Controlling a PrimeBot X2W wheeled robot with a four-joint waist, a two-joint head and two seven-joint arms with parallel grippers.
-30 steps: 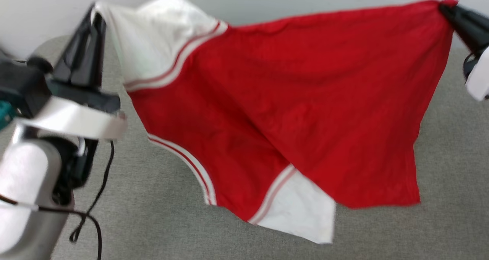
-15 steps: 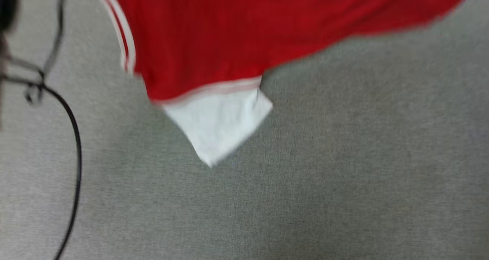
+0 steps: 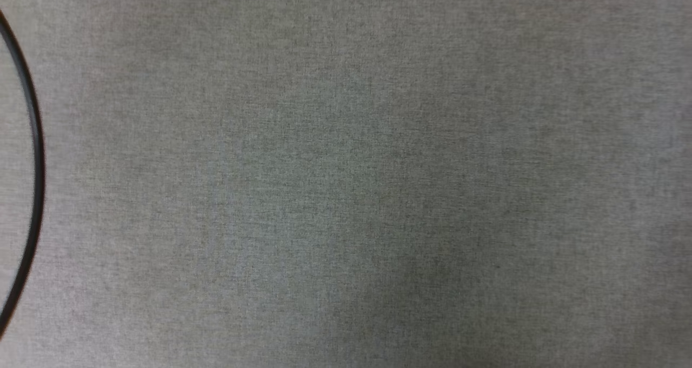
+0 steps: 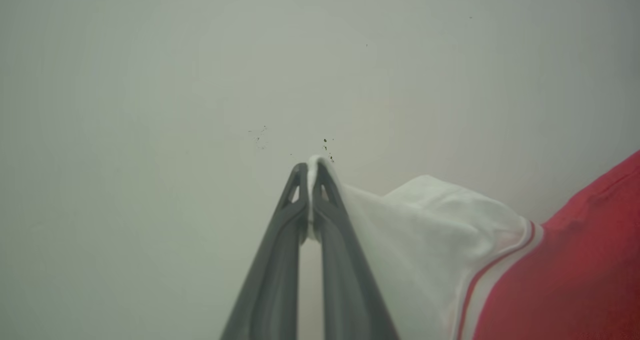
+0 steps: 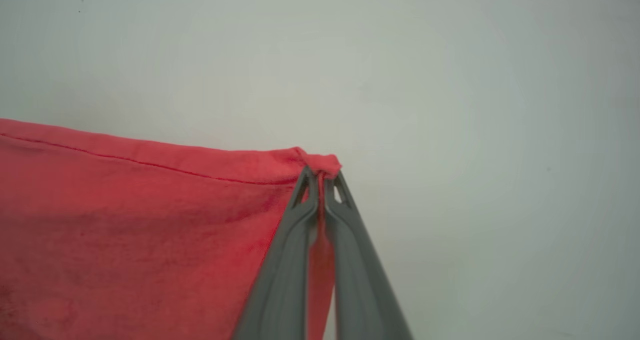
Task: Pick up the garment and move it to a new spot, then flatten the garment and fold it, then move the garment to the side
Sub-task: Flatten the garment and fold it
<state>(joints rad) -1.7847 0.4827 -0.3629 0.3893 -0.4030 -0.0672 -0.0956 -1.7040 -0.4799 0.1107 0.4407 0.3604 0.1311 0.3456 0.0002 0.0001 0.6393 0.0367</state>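
The garment (image 4: 575, 260) is a red shirt with white sleeves and red-white seam trim, held up in the air against a pale wall. My left gripper (image 4: 311, 166) is shut on the edge of a white sleeve (image 4: 440, 220), which drapes off to the right of its fingers. In the right wrist view my right gripper (image 5: 320, 172) is shut on a red hemmed corner of the garment (image 5: 125, 220), and the cloth hangs away to the left and below. The print is hidden.
The head view looks straight down on a grey fabric surface (image 3: 346, 173). A black cable (image 3: 33, 141) curves along its left edge. A plain pale wall (image 5: 450, 80) stands behind both grippers.
The head view has swung downward, so the garment and both grippers have slid out of its top edge. Only the grey surface and the cable remain there.
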